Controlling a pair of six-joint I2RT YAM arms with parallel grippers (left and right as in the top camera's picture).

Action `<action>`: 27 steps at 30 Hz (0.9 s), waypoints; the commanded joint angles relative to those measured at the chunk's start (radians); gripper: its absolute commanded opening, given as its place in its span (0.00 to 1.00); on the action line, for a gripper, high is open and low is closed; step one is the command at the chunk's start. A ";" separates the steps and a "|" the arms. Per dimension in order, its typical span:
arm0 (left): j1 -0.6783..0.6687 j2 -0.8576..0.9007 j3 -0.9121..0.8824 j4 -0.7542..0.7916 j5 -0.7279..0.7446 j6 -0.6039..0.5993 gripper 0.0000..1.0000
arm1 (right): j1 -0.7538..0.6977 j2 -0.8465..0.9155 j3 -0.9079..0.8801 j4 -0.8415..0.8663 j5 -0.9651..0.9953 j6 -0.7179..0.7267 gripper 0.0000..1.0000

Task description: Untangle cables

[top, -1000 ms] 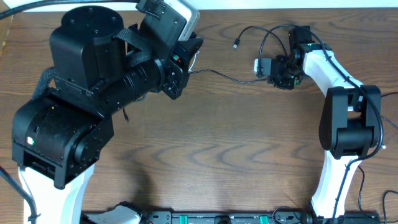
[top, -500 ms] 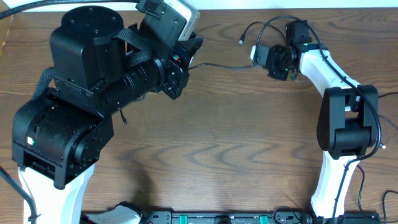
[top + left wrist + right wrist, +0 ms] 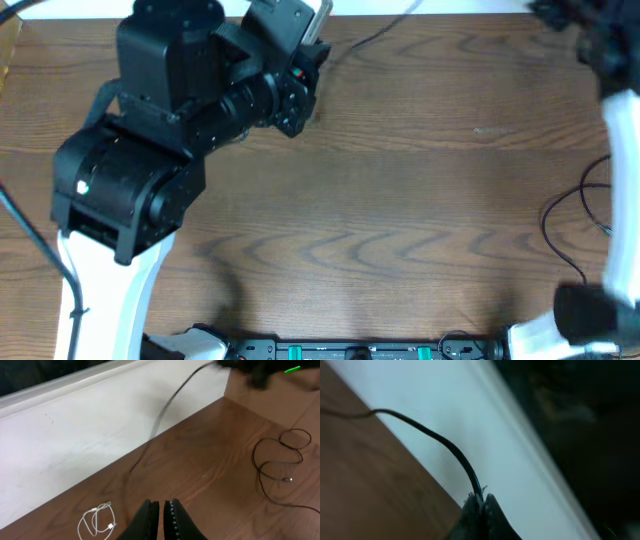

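Note:
My right gripper (image 3: 480, 502) is shut on a thin black cable (image 3: 440, 442) and holds it up off the table near the white wall. That cable hangs loose in the left wrist view (image 3: 165, 415) and shows at the table's far edge in the overhead view (image 3: 375, 35). My left gripper (image 3: 161, 512) is shut and empty, high over the wood. A coiled white cable (image 3: 97, 520) lies to its left. A second black cable (image 3: 277, 455) with a small plug lies looped at the right.
The white wall (image 3: 90, 435) borders the table's far edge. The bulky left arm (image 3: 170, 130) covers the table's far left. The right arm (image 3: 620, 120) stands along the right edge, with a thin black wire (image 3: 560, 230) beside it.
My right arm has swung up and away to the far right with the black cable, lifting it off the table. The left arm has shifted slightly right.

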 commanded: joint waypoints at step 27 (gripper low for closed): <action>0.000 -0.034 0.006 -0.031 -0.003 -0.014 0.09 | -0.582 -0.045 -0.014 -0.180 -0.476 0.182 0.99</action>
